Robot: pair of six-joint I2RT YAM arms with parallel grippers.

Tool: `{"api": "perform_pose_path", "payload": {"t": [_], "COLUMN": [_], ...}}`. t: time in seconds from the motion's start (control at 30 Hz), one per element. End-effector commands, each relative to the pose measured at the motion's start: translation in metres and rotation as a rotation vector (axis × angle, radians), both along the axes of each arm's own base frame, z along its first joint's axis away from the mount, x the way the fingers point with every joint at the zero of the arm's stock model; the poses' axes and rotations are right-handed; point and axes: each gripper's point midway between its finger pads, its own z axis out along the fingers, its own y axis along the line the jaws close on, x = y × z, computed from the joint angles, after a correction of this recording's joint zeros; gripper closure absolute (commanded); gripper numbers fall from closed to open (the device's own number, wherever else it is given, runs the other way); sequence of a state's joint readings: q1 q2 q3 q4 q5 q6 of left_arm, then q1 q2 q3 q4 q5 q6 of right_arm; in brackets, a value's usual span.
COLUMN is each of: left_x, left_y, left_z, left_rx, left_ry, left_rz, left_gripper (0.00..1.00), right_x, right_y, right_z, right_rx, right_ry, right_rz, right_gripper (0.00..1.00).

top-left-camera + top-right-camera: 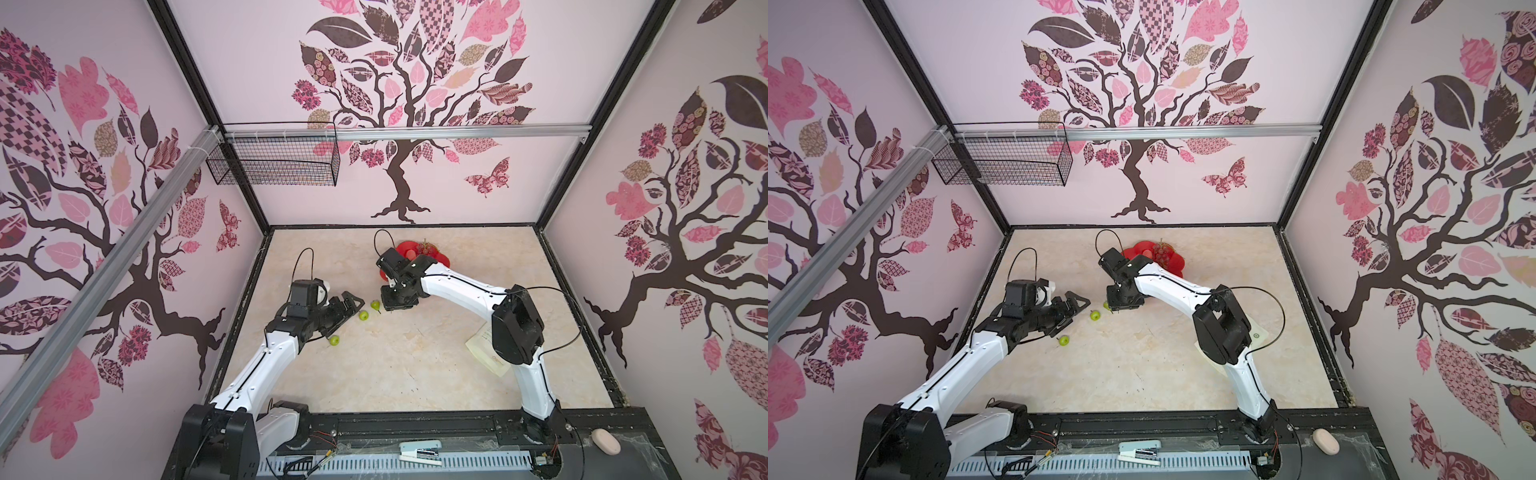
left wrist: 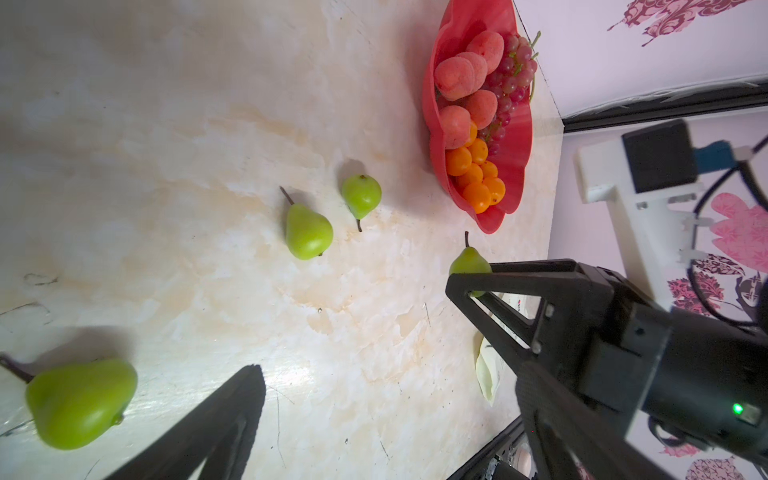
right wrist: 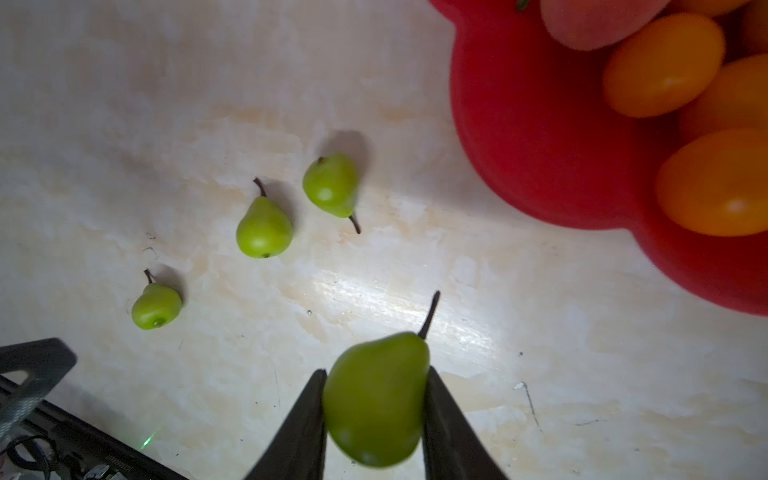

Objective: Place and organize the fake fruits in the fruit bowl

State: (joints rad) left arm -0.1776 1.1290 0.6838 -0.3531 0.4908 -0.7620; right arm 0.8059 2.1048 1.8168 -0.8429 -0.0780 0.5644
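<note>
We see a smooth worktop [image 3: 374, 291] with a shiny cream marble look. The fruit bowl [image 2: 515, 137] is glossy red plastic. The pears [image 3: 264, 228] have a smooth sheen, the oranges [image 2: 478, 195] shine, the peaches [image 2: 455, 79] look matt and velvety. The fingers [image 3: 299, 436] of the right pincer [image 3: 376, 372] are matt black.

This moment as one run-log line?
right gripper: shut on small green plastic pear; left gripper: open; three pears: on table; glossy red scalloped bowl: peaches, oranges, grapes
</note>
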Motion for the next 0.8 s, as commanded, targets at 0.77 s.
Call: {"api": "perform_pose_path", "payload": {"t": [0.77], "left_x": [0.036], "left_y": [-0.091], "left_z": [0.014], "left_rx": [0.055], "left_ry": [-0.061], "left_rz": [-0.188], "left_gripper": [0.02], "right_x": [0.076], "right_y": [-0.077], "right_z": [0.001], "right_rx": [-0.050], "right_ry": [-0.058], "right_rz": [-0.132], "right_gripper": [0.63]}}
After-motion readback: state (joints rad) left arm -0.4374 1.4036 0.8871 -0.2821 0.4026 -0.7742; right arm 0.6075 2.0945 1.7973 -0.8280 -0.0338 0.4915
